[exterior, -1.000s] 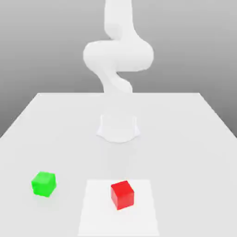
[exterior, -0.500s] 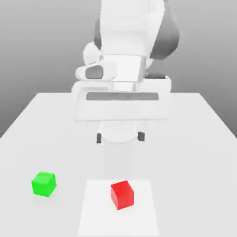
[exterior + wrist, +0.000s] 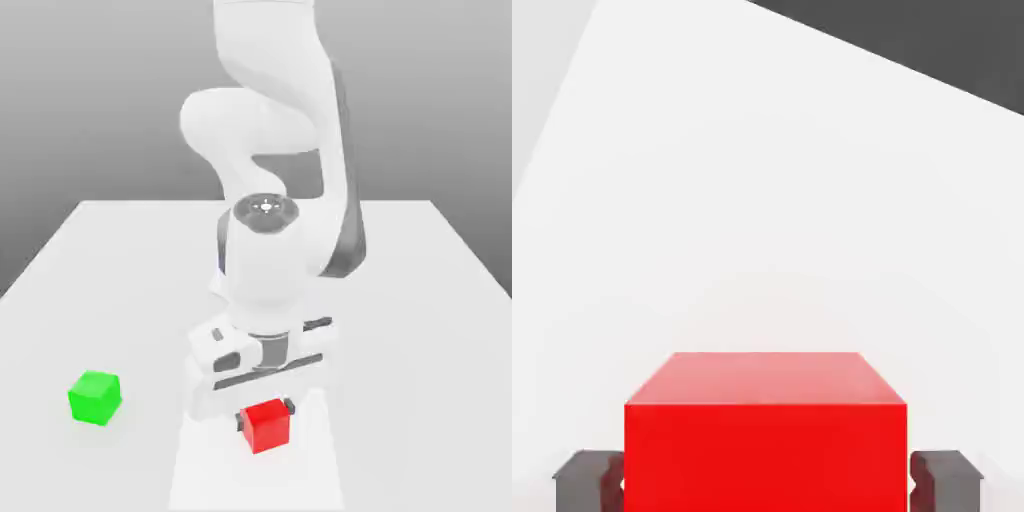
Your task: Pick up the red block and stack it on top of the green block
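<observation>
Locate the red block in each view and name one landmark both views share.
Exterior view: the red block sits low and near the middle, on the paler square patch of the table, under the gripper.
Hand view: the red block lies between the two dark fingertips.
Shared landmark: those fingertips flanking the block.

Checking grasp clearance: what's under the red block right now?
The red block sits on a paler square patch of the white table. The contact area beneath it is hidden. The gripper straddles it, one finger on each side.
</observation>
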Available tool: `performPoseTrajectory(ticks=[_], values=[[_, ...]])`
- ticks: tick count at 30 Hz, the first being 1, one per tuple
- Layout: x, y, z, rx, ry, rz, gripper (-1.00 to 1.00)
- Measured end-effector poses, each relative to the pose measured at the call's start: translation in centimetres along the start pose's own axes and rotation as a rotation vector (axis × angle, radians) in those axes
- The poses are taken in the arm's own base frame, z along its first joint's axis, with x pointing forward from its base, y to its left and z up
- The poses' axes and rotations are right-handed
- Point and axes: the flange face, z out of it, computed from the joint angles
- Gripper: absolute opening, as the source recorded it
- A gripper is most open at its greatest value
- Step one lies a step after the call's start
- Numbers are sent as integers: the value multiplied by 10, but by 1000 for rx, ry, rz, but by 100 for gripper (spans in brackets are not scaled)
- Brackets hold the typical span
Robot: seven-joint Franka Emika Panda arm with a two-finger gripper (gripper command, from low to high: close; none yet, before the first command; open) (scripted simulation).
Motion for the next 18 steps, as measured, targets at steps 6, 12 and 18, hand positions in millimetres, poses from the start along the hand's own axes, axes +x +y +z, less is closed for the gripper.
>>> performPoseTrajectory(ticks=[6, 12, 18], values=[[1, 0, -21, 1, 0, 0, -100], [10, 24, -62, 1, 0, 166, -100], [28, 79, -72, 4, 0, 583, -100]])
